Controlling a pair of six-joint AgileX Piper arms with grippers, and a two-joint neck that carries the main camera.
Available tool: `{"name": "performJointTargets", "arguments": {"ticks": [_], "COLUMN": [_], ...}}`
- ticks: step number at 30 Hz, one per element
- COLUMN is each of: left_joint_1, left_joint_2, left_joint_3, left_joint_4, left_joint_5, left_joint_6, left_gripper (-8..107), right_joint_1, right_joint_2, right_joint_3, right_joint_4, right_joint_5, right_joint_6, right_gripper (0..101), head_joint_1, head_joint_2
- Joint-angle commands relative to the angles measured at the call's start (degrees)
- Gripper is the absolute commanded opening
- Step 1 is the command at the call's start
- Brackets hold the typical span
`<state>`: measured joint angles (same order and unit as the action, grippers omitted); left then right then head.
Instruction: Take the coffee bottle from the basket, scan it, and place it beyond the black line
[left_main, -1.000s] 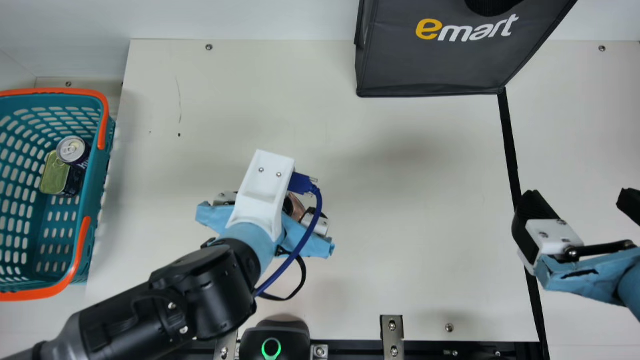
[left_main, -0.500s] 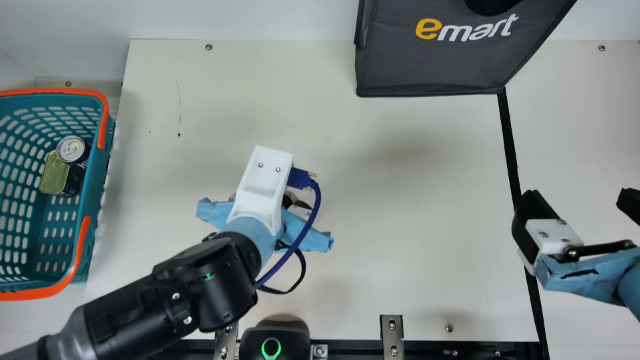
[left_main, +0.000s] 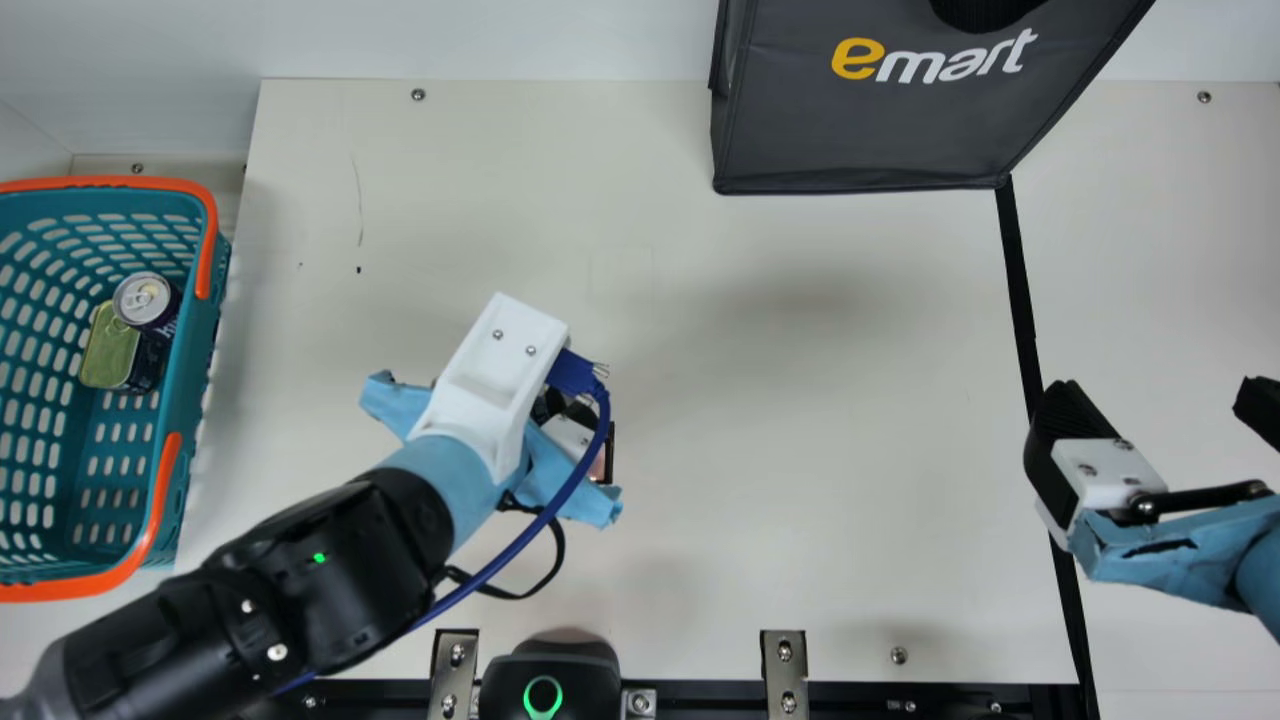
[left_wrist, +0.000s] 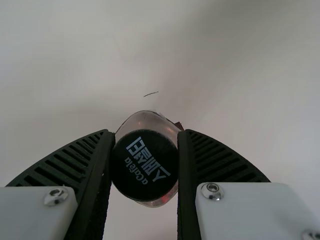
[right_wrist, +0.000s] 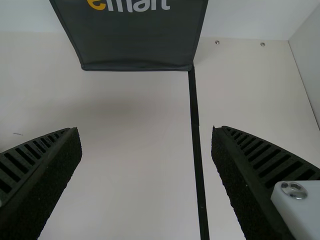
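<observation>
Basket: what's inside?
In the basket, a dark can with a silver top and a tin with a green lid. The can covers part of the tin; the floor beneath both is hidden.

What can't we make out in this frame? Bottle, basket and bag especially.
- Bottle label: its black cap covers most of it in the left wrist view; the left arm mostly covers the bottle in the main view.
- Bottle base, so whether it touches the table: same blockers.
- Basket far left side: cut by main view's left edge.
- Bag top: cut by main view's top edge.
- Right gripper's outer finger: cut by main view's right edge.
</observation>
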<state>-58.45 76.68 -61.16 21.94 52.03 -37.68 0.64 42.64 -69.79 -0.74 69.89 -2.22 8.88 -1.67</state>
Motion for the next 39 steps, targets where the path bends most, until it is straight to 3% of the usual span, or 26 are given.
{"name": "performJointTargets", "arguments": {"ticks": [1, 13, 24, 39], "left_joint_1": [0.8, 7.3, 12.7, 15.2], "left_joint_2": [-0.9, -3.9, -4.1, -1.6], "left_joint_3": [0.6, 1.2, -0.2, -3.6], "left_joint_4": [-1.6, -16.4, -29.0, -33.8], "left_joint_5": [-0.9, -4.1, -3.1, -2.1], "left_joint_6": [5.5, 24.9, 39.9, 47.5], "left_gripper": [10, 10, 10, 10], "right_joint_1": [0.0, 0.0, 0.0, 0.0], "right_joint_2": [0.0, 0.0, 0.0, 0.0], "right_joint_3": [0.0, 0.0, 0.0, 0.0], "right_joint_4": [0.0, 0.0, 0.0, 0.0], "right_joint_5": [0.0, 0.0, 0.0, 0.0], "right_joint_6": [0.0, 0.0, 0.0, 0.0], "right_gripper": [91, 91, 91, 91], "head_joint_1": [-1.0, -1.0, -1.0, -1.0], "head_joint_2": [0.1, 0.1, 0.1, 0.1]}}
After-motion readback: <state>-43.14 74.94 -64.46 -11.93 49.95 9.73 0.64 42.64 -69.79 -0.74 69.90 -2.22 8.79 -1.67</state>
